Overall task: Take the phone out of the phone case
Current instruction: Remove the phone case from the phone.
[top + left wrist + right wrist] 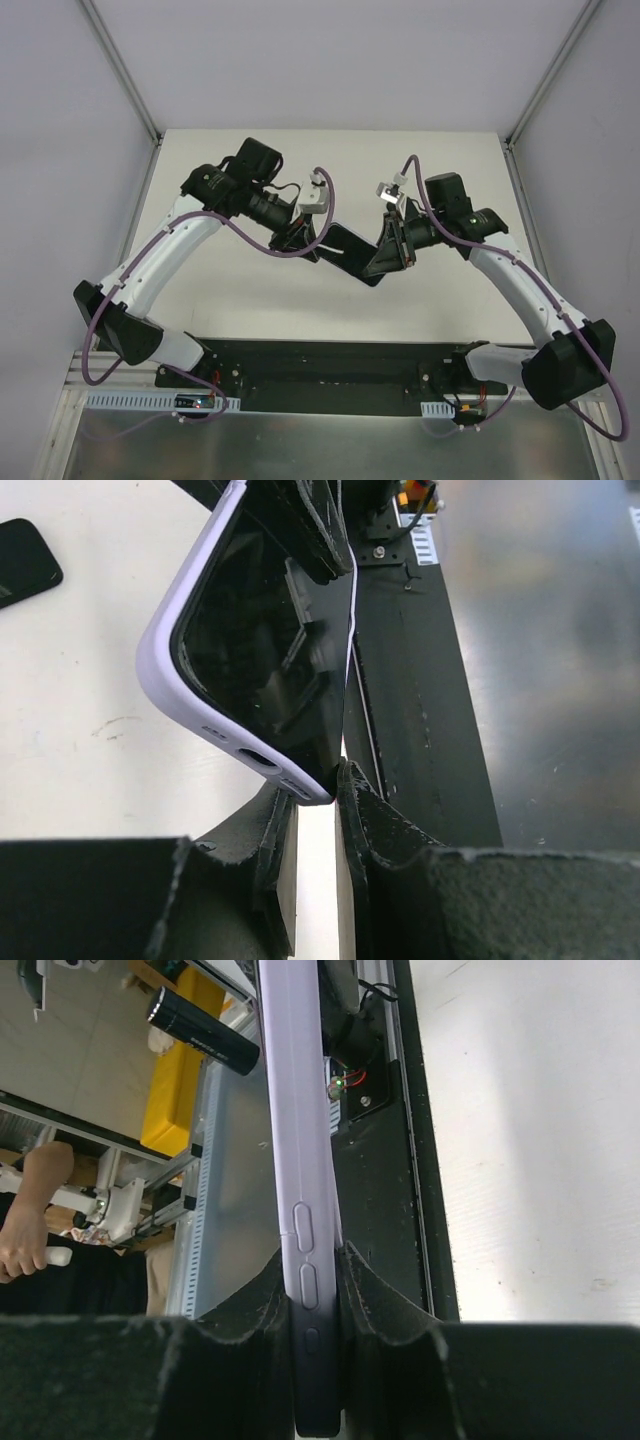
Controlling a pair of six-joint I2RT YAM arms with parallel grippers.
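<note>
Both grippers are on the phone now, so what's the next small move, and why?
Probably a peel: the left gripper pries the case corner back off the phone while the right gripper holds firm. Both are shut on the cased phone, held between them, and the case rim is partly off the corner.

Walls [330, 60] pale lavender-grey, plain panels on 3 sides. Alu frame: back-L post [120, 70] and back-R post [555, 70], both slanting outward in top view. Table top [250, 300] off-white, matte; faint scuffs show in L wrist view. Black strip [330, 365] runs along near edge, w/ brushed metal sheet [330, 450] nearer still. White slotted cable duct [130, 400] at near L. Light even, diffuse; shadows soft. Beyond table, R wrist view: yellow block [185, 1070], grey metal racking [90, 1125], dull tan floor [90, 1030].
</note>
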